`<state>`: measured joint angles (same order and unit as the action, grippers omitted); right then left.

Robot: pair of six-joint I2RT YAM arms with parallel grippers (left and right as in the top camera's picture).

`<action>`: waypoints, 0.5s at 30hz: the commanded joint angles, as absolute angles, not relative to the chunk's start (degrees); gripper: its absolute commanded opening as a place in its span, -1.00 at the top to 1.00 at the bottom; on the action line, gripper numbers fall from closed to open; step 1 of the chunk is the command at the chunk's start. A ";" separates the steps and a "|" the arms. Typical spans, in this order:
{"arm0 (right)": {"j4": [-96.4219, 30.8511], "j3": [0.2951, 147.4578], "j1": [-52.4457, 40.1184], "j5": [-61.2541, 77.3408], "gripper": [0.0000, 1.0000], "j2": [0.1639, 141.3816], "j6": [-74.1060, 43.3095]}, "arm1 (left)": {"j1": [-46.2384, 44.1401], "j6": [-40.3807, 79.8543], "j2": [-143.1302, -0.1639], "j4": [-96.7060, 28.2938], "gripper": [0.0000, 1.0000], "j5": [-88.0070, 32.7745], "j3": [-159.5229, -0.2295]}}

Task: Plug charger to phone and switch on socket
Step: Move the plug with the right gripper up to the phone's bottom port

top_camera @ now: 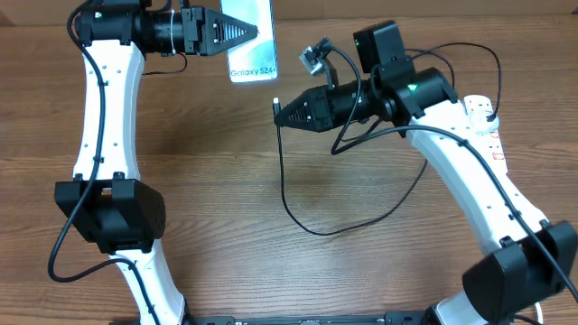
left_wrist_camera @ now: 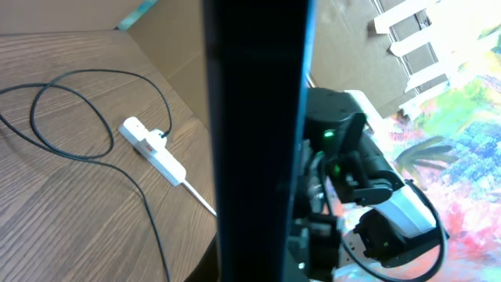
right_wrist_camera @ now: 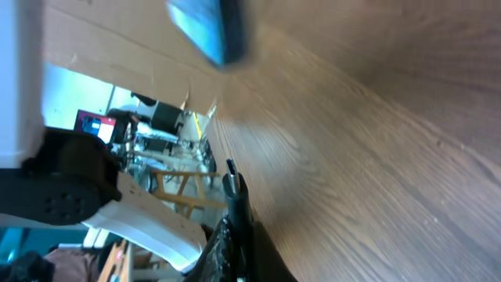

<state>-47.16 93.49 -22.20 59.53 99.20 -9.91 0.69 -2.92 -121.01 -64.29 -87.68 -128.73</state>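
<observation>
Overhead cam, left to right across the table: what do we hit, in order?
In order: left arm → phone → right gripper, pinching the tip of the charger → socket. The left gripper overlaps the phone, so it is not ranked.

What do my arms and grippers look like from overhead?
The left arm and right arm are white tubular links joined by bulky black housings, with thin black cables looped alongside. The left gripper and right gripper are black wedges tapering to a point. A small green light glows on the right arm's wrist housing.
</observation>
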 commanded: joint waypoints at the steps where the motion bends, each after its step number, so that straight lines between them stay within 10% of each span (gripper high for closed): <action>1: -46.13 94.61 -22.00 59.00 0.92 96.09 -12.23 | -0.75 -2.17 -120.53 -64.29 0.92 -89.56 -129.49; 15: -44.51 94.61 -22.81 58.96 0.93 96.12 -12.69 | -2.81 -0.58 -120.53 -64.51 0.92 -90.59 -129.49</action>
